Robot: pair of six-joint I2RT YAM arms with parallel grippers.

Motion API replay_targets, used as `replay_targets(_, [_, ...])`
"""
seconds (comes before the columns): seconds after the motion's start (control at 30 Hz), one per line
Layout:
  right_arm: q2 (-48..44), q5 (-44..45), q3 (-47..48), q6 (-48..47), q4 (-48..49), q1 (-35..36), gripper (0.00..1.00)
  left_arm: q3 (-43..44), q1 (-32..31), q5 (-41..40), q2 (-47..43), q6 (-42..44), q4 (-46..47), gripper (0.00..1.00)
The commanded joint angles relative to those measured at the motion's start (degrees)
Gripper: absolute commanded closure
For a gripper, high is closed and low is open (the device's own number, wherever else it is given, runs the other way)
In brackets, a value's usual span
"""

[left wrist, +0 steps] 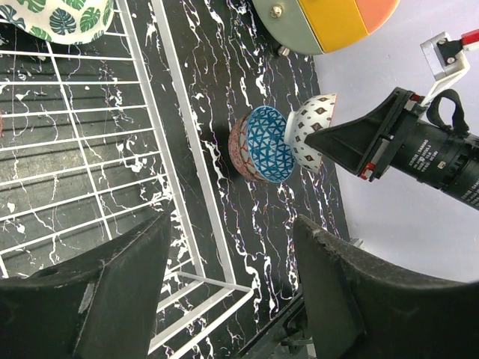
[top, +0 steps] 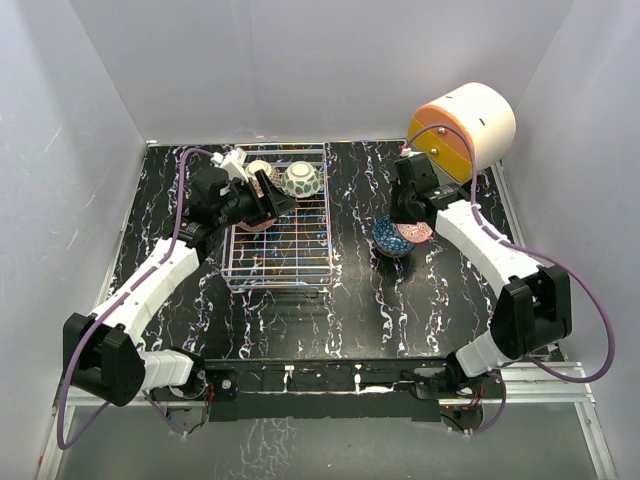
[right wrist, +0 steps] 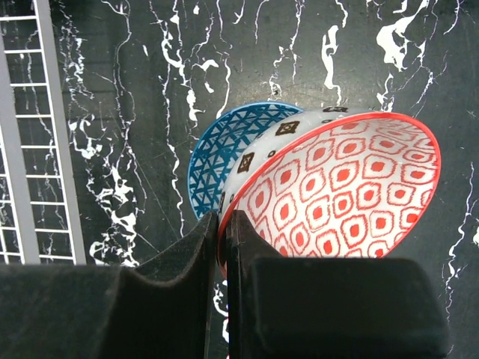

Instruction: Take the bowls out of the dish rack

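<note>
top external view puts me about halfway through, as i judge it. my right gripper (top: 410, 222) is closed tight on the rim of the red-patterned bowl (top: 418, 233). it holds the bowl tilted just over the blue bowl (top: 390, 238), which sits on the black marbled table (top: 400, 300) to the right of the dish rack (top: 285, 262). from my right wrist the pinch is plain: one finger inside the rim, one outside. the bowl's red-and-white inside faces the camera, with the blue one partly hidden behind it.

my left wrist shows a reddish bowl (left wrist: 237, 143) nested under the blue one. so i count two set down and a third held above the stack, not yet released.

my left gripper (top: 266, 196) hangs over the far part of the rack, jaws well apart and nothing between them. in the rack i can make out the leaf-patterned bowl (top: 301, 180) near the far right corner, a pale bowl (top: 258, 171) beside it, and a pink one (top: 256, 226) mostly hidden under my left arm. that would make three to lift out, though i cannot be sure of the hidden one. the orange-and-white drum (top: 462, 125) stands at the far right, apart from the stack.
</note>
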Motion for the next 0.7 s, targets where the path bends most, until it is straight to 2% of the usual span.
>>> replay_targets(0.0, [1.8, 2.4, 3.2, -1.9, 3.7, -0.1, 0.92, 0.0, 0.4, 0.3, -1.1, 0.9, -0.2, 0.36])
replay_targets(0.67, [8.7, -2.0, 5.5, -4.2, 5.4, 0.0, 0.92, 0.3, 0.6, 0.5, 1.0, 2.0, 0.0, 0.35])
